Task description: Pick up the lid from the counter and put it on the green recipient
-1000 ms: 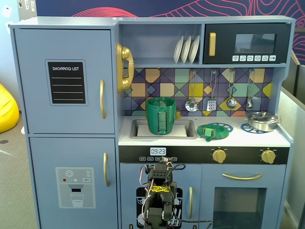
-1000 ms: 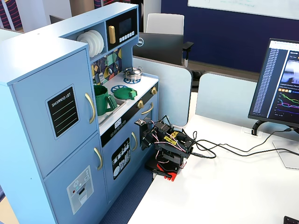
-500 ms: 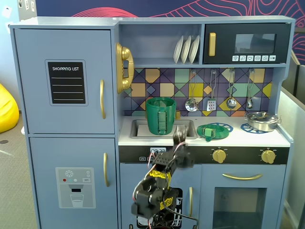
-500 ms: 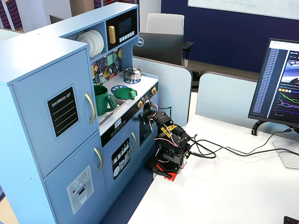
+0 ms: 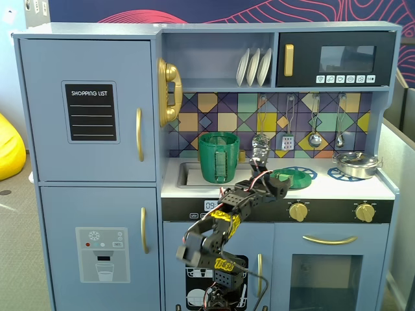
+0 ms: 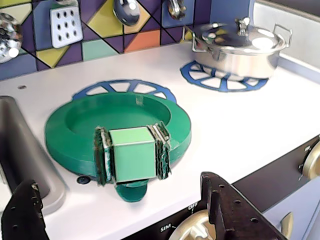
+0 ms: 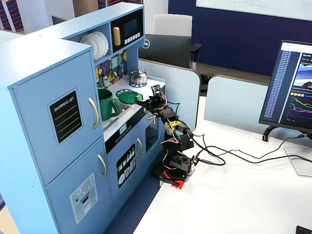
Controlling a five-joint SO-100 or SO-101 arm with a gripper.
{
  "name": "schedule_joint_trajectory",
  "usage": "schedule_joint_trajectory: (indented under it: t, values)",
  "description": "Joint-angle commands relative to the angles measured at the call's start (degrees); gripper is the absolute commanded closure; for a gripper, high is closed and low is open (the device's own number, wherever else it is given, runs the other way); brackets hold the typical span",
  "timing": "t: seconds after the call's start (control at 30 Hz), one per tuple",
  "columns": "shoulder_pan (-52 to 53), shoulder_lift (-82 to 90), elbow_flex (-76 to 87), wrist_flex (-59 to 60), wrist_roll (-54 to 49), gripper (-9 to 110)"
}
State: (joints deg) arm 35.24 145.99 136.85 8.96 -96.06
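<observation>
The lid [image 6: 120, 122] is a round green disc lying on the white counter over a blue burner ring print. Its light green blocky knob [image 6: 131, 159] is at the near edge and faces my gripper. My gripper [image 6: 125, 212] is open and empty, with one dark finger [image 6: 22, 215] on each side, just short of the knob at the counter's front edge. In a fixed view the lid [image 5: 293, 176] lies right of the tall green recipient [image 5: 218, 157], which stands in the sink, and my gripper [image 5: 277, 186] is in front of the lid. The other fixed view shows the recipient [image 7: 106, 105] and the lid [image 7: 127, 97].
A shiny silver pot [image 6: 235, 47] with its own lid stands on the right burner print. The sink [image 6: 20, 150] is left of the lid. Gold oven knobs [image 5: 298, 211] sit below the counter edge. Utensils [image 5: 314, 123] hang on the backsplash.
</observation>
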Motion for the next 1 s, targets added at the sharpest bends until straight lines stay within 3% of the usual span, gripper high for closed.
schedule_joint_trajectory:
  t: [0.0, 0.6, 0.67, 0.8, 0.97]
  values:
    - [0.4, -5.4, -6.8, -3.2, 1.1, 67]
    - [-1.8, -26.1, -22.1, -5.8, 2.1, 72]
    - [-2.5, -27.8, -23.2, -5.8, 2.7, 75]
    - [-4.0, -30.1, -24.9, -5.6, 2.0, 101]
    - [-4.5, -30.2, -27.4, -5.9, 4.0, 101]
